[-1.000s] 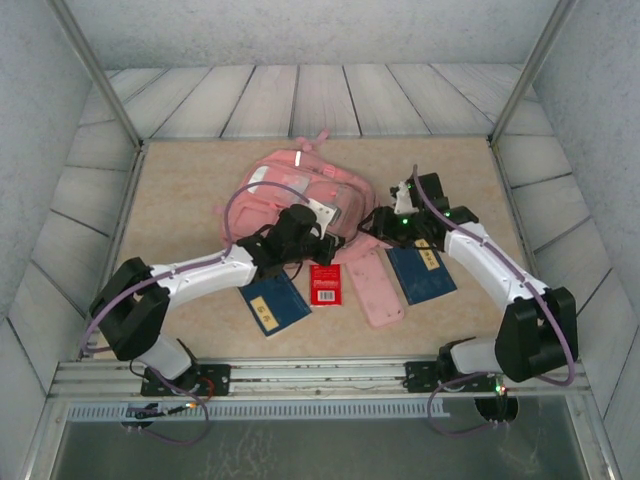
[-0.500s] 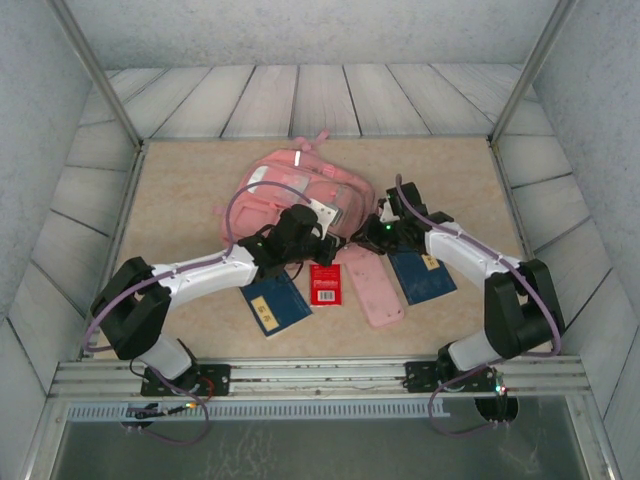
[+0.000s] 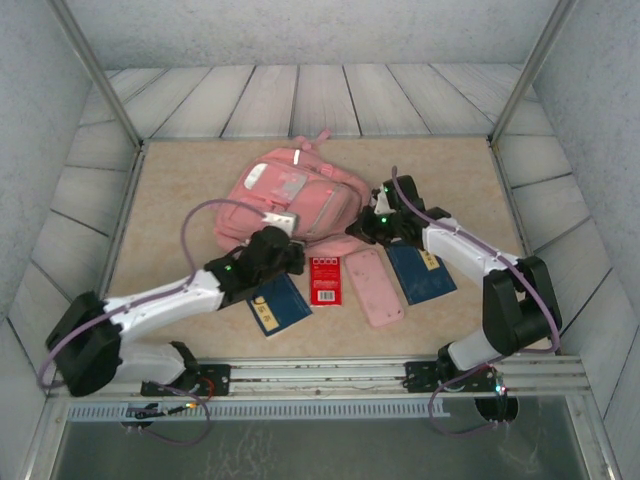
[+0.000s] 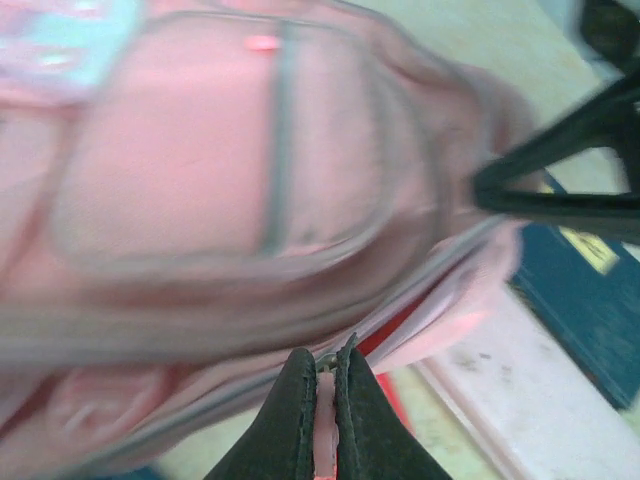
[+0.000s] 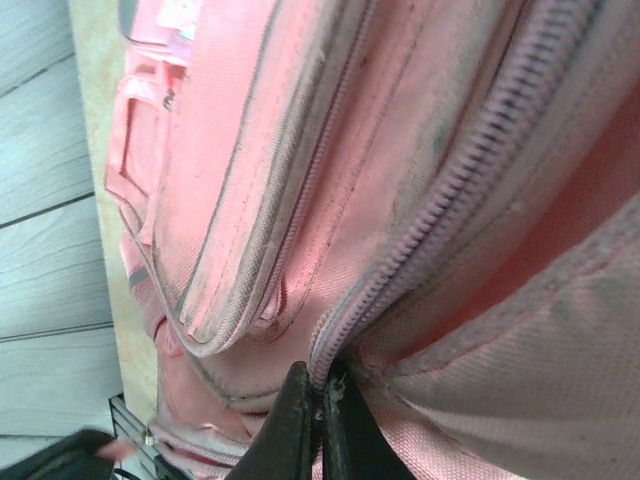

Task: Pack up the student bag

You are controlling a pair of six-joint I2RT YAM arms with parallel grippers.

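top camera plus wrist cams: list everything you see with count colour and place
backpack: 1, pink, middle of the table toward the back
red booklet: 1, red, just in front of the backpack
pencil case: 1, pink, flat, right of the red booklet
left blue booklet: 1, dark blue with a yellow label, left of the red booklet, partly under the left arm
right blue booklet: 1, dark blue with a yellow label, right of the pencil case
table: 1, tan
left arm: 1, white and black, reaching to the backpack's near edge
right arm: 1, white and black, reaching to the backpack's right side
left gripper: 1, black, shut on the backpack's zip pull
right gripper: 1, black, shut on the backpack's zip seam
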